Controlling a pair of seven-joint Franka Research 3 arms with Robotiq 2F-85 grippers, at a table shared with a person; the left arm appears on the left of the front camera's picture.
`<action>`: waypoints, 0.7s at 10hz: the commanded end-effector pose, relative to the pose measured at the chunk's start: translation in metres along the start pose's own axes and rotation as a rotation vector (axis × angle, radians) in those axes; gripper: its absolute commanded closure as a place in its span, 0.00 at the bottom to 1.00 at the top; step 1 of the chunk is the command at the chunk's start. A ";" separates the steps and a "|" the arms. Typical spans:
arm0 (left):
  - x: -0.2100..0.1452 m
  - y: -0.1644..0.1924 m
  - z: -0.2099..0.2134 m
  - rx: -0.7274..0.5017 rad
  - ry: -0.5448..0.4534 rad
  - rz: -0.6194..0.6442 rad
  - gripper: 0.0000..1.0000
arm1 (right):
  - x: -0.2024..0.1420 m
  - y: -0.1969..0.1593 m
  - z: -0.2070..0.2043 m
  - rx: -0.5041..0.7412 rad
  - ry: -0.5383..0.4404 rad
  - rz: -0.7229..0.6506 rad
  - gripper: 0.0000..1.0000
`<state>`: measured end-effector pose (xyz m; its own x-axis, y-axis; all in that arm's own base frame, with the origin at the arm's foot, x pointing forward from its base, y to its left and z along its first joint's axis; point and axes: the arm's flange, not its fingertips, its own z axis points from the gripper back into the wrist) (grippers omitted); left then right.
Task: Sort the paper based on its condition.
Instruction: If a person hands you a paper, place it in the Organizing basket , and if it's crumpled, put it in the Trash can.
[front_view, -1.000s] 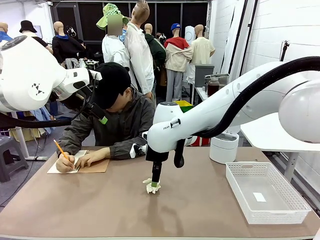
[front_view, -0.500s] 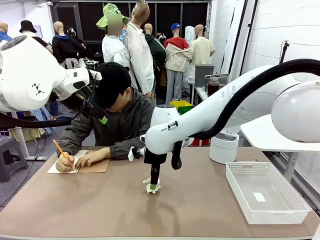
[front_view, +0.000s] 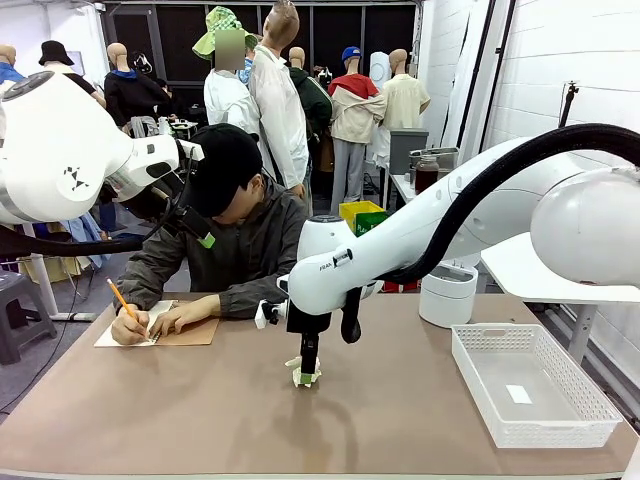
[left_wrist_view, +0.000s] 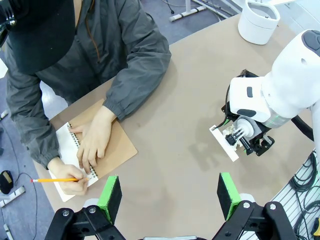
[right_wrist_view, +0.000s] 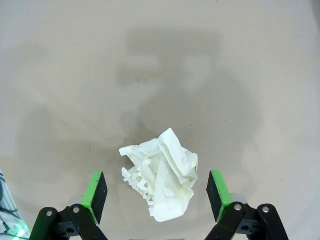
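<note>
A crumpled ball of white paper (right_wrist_view: 160, 175) lies on the brown table (front_view: 200, 420) near its middle. My right gripper (right_wrist_view: 157, 192) points straight down over it, open. Its green fingers (right_wrist_view: 95, 192) stand on either side of the ball with a gap on each side. In the front view the same gripper (front_view: 306, 374) is low at the paper (front_view: 296, 365). My left gripper (left_wrist_view: 169, 195) is open and holds nothing, high above the table near the person.
At the far left a person writes with an orange pencil (front_view: 122, 298) in a spiral notebook (front_view: 190, 335) with a brown cover. A white mesh basket (front_view: 545, 432) stands at the right, and a round white bin (front_view: 447, 297) behind it.
My right arm's wrist has shifted a little to the left and down; its open fingers stay over the crumpled paper. The left arm has not moved.
</note>
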<state>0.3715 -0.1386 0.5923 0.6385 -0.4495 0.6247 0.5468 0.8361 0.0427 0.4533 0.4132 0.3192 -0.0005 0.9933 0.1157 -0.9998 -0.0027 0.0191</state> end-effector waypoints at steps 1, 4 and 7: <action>0.001 0.001 0.001 0.000 -0.003 0.002 0.00 | 0.008 -0.003 -0.003 -0.013 0.032 -0.010 0.00; 0.001 0.001 0.001 0.000 -0.003 0.002 0.00 | 0.010 -0.004 -0.007 -0.019 0.045 -0.019 0.00; 0.001 0.001 0.001 0.000 -0.003 0.002 0.00 | 0.010 -0.005 -0.008 -0.016 0.051 -0.032 0.18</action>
<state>0.3715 -0.1386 0.5923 0.6385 -0.4495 0.6247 0.5469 0.8361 0.0427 0.4565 0.4186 0.3129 0.0119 0.9952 0.0973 -0.9999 0.0106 0.0135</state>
